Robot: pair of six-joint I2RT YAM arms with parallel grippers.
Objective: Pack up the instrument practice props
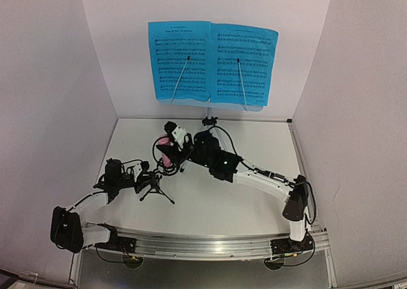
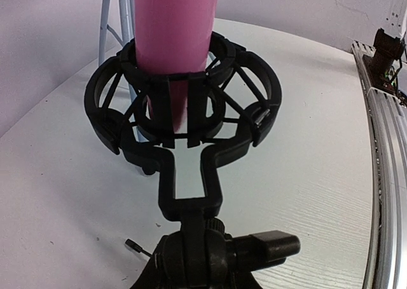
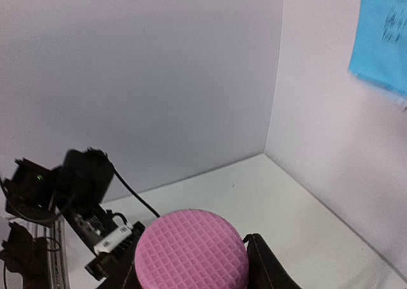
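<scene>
The pink toy microphone [image 1: 165,141] stands upright with its handle [image 2: 175,28] down through the ring of the small black tripod mic stand [image 1: 154,188]. My right gripper [image 1: 173,147] is shut on the microphone's waffled head [image 3: 191,251], one black finger [image 3: 267,267] on each side. The left gripper [image 1: 145,174] is low beside the stand. It is closed around the stand's neck joint [image 2: 197,251], below the ring holder [image 2: 184,105]. Two blue sheet-music pages [image 1: 180,60] [image 1: 245,63] rest side by side on the music stand [image 1: 208,119] at the back wall.
White walls close in the table on the left, back and right. A silver tripod leg [image 2: 107,28] rises just behind the ring holder. A metal rail [image 1: 203,244] runs along the near edge, also seen in the left wrist view [image 2: 381,143]. The left arm's cabling [image 3: 82,174] shows beyond the microphone.
</scene>
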